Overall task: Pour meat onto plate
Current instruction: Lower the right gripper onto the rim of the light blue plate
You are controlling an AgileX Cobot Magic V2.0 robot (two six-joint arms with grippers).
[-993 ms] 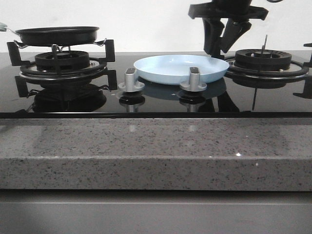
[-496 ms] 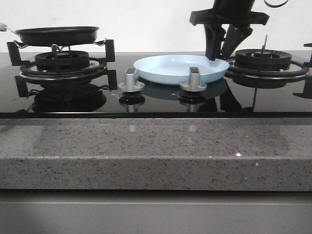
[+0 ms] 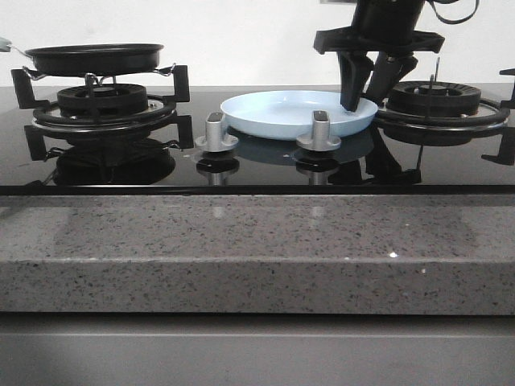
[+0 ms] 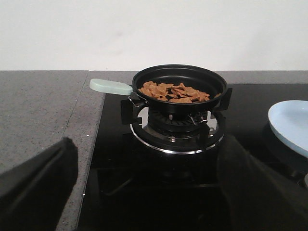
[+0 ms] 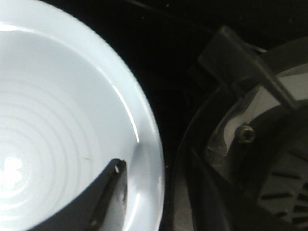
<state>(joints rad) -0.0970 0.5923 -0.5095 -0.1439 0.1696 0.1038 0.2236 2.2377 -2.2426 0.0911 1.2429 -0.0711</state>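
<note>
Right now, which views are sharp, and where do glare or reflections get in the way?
Front view: sharp, but the glossy black cooktop mirrors the knobs and burners. Left wrist view: meat and pan in focus, jaws blurred dark shapes. Right wrist view: soft, close-up, bright glare on the plate.

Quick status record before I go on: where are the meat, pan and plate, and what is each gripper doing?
meat: heaped in the pan, none on the plate
pan: on the left burner, level, pale handle free
plate: on the glass between the burners, bare
right gripper: open, low at the plate's right rim, one finger inside the rim
left gripper: open, holding nothing, short of the pan
pour: not begun
</note>
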